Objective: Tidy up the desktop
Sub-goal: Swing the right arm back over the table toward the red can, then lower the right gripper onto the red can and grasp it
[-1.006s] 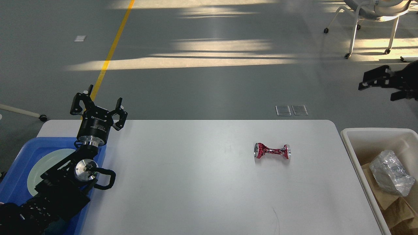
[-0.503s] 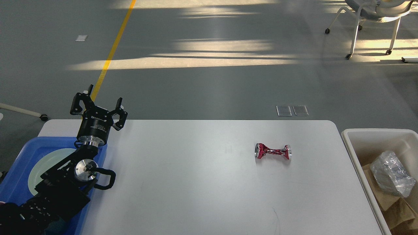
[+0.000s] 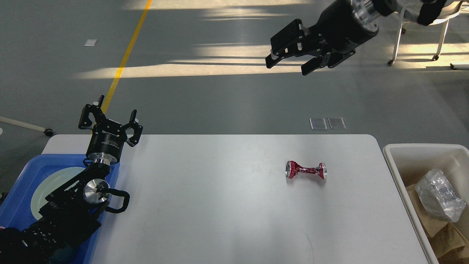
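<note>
**Both jaws spread, one crushed can alone on the bench**

The bench [image 3: 220, 205], the white desktop I am tidying, fills the lower half of the frame; its far edge and both rounded far corners show, while its near edge runs out of the bottom of the frame. Right of centre lies a crushed red can [image 3: 305, 170], pinched at the waist, lying on its side, with bare surface all round it and well apart from every edge.

My left gripper [image 3: 110, 119] stands at the far left corner of the bench, jaws spread and holding nothing, pointing up and away. Its arm covers part of the blue tray [image 3: 22, 172] at lower left, and of the pale plate [image 3: 47, 183] in it; the tray is cut off by the frame's left and bottom edges.

My right gripper [image 3: 287, 64] hangs in the upper right of the frame over the grey floor [image 3: 205, 99], jaws spread and empty, well apart from the can. Its arm leaves the frame at the top.

At the right edge an off-white bin [image 3: 394, 161] sits just beside the bench, cut off by the frame. Inside are a crumpled clear wrapper [image 3: 438, 194] and brown paper [image 3: 445, 234]; I cannot make out more.
</note>
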Robot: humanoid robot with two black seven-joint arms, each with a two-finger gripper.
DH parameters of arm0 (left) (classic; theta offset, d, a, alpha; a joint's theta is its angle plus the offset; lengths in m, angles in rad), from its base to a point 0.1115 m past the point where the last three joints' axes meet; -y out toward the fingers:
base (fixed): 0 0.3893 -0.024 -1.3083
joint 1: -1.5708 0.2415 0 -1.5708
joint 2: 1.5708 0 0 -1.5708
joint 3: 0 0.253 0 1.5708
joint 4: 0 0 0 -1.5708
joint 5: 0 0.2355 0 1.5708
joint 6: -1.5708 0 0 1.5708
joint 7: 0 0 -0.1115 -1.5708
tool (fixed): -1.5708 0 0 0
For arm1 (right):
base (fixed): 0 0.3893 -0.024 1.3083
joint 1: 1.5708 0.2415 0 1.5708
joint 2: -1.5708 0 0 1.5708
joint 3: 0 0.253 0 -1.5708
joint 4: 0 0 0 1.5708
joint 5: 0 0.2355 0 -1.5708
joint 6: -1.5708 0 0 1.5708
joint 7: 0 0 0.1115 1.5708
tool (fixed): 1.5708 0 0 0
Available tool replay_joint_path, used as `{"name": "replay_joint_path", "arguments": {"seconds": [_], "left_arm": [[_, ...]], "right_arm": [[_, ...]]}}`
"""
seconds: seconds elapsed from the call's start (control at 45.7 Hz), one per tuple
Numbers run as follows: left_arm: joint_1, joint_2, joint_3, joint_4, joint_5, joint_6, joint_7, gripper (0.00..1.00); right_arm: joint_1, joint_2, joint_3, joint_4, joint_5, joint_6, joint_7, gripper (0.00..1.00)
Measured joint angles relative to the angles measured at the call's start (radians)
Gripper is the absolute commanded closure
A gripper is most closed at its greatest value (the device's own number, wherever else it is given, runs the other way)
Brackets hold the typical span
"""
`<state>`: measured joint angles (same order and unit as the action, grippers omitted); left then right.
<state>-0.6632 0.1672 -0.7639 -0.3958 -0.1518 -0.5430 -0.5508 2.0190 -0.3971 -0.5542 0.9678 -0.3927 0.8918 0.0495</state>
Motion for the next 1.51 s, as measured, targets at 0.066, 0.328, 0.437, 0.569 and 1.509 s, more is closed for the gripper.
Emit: {"name": "replay_joint_path", "arguments": {"seconds": [0.066,0.328,0.437,0.569,1.509], "left_arm": [[0.000,0.000,0.000,0.000,0.000,0.000,0.000,0.04],[0.000,0.000,0.000,0.000,0.000,0.000,0.000,0.04],[0.000,0.000,0.000,0.000,0.000,0.000,0.000,0.04],[0.000,0.000,0.000,0.000,0.000,0.000,0.000,0.04],[0.000,0.000,0.000,0.000,0.000,0.000,0.000,0.04]], "right_arm": [[-0.081,0.022,0.001,0.000,-0.064,-0.071,0.000,0.00],[-0.369,0.106,-0.010,-0.003,-0.268,-0.386,0.002,0.00],[-0.430,0.130,-0.022,-0.004,-0.303,-0.432,0.003,0.00],[-0.512,0.152,-0.028,-0.018,-0.321,-0.497,0.003,0.00],[-0.951,0.498,-0.048,-0.553,-0.278,-0.704,-0.003,0.00]]}}
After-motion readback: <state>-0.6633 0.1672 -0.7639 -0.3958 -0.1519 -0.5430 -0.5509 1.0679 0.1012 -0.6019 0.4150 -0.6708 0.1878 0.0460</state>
